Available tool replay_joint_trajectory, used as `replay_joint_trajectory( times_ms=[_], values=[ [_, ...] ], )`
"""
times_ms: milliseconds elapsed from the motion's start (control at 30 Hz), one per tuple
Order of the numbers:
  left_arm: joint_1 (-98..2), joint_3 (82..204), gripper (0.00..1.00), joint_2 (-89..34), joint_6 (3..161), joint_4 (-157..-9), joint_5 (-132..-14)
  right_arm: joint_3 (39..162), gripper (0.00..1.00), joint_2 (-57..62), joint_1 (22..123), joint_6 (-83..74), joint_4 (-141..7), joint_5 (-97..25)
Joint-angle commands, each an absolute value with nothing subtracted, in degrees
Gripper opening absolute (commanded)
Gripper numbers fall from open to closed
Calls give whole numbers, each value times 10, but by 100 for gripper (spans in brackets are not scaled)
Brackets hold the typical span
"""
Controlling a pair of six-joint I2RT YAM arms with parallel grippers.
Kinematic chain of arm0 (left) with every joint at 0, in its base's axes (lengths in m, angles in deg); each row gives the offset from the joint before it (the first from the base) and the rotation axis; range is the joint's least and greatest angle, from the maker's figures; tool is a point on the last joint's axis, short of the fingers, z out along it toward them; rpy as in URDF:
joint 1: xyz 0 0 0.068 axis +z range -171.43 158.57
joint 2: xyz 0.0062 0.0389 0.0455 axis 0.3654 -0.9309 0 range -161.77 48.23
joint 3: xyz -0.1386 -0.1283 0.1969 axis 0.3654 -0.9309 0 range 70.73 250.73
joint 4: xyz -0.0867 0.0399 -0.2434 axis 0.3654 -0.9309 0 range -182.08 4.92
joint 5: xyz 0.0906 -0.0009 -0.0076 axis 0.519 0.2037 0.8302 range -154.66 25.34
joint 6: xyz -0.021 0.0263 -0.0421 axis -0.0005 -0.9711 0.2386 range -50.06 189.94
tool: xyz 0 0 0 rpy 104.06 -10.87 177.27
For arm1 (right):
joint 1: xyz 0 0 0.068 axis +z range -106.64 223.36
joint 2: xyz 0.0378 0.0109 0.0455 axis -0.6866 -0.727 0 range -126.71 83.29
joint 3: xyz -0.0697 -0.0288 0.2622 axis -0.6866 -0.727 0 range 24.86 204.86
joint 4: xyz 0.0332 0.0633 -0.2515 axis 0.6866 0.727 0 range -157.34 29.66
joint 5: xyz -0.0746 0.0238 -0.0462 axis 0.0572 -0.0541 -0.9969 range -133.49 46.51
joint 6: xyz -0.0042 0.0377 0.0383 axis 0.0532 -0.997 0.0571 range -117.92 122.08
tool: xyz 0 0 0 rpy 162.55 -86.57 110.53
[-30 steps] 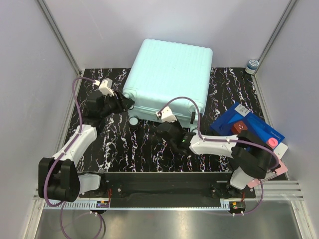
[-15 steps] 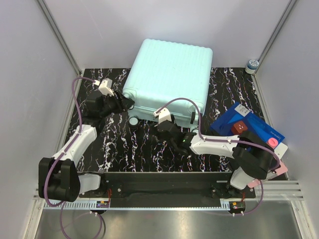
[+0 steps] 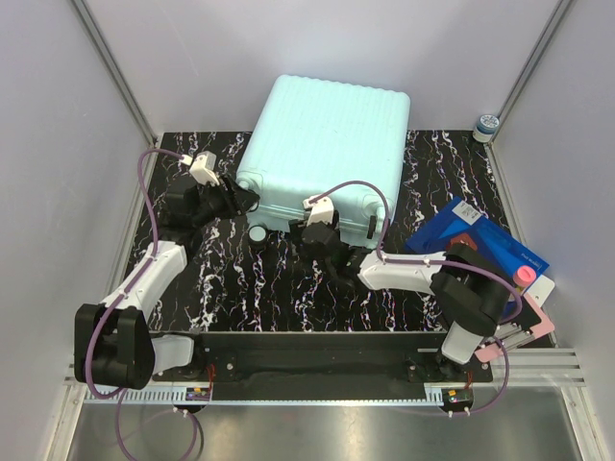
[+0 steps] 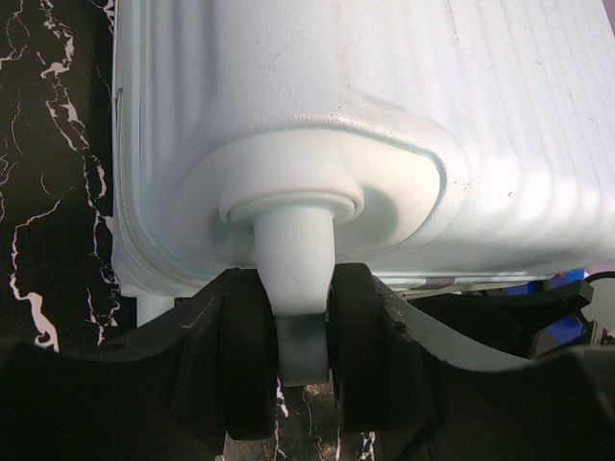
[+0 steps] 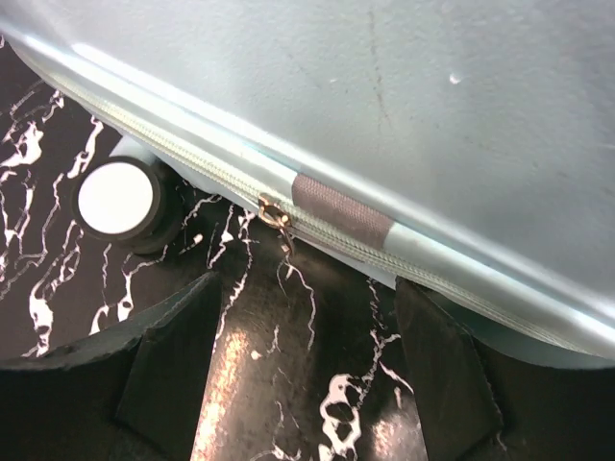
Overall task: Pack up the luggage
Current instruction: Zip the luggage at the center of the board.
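I log 2 arms. Left gripper (image 4: pixel 306 357): arm stretched forward, clamped on the luggage (image 3: pixel 322 144) wheel post (image 4: pixel 293 259). Right gripper (image 5: pixel 307 331): arm angled left, jaws wide, nothing held, beside the zipper (image 5: pixel 192 165).

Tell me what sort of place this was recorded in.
Probably a lab robot test cell, not a home: plain grey panel walls on metal frame posts, left arm and right arm bolted to a rail, a marble-print mat under the suitcase.
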State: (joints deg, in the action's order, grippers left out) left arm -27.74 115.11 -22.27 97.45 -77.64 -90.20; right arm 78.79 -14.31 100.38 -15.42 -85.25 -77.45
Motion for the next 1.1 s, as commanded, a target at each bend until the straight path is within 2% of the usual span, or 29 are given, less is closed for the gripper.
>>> replay_joint_trajectory(
  times_ms=[0, 367, 1067],
  values=[
    [-267, 1151, 0, -204, 969, -721, -929, 812, 79, -166, 979, -183, -936, -769],
    [-267, 1152, 0, -206, 971, -715, -934, 779, 77, -174, 977, -192, -1035, -756],
    [-267, 1149, 0, -205, 974, -714, -939, 799, 71, -233, 977, -183, -1146, -747]
  ],
)
